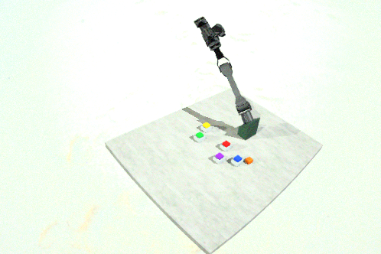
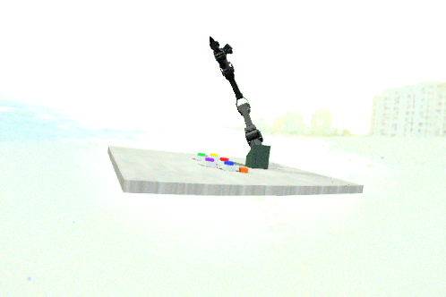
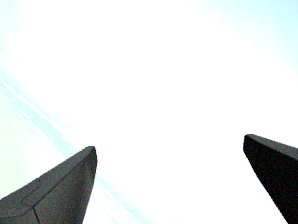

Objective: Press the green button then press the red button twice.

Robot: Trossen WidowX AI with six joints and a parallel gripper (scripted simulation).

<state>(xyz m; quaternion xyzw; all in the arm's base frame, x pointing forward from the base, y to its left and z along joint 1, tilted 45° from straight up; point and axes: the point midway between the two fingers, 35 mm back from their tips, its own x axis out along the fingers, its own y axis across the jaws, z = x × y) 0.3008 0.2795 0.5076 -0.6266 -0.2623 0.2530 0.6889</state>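
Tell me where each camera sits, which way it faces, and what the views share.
Top: high above one slab corner, angled down; whole arm, open gripper, five buttons, orange block.
Exterior: low, off to the side, level with the slab; arm in profile, gripper raised.
Wrist: on the gripper, facing sky; only two fingers.
Top and exterior share arm, slab, buttons, block.
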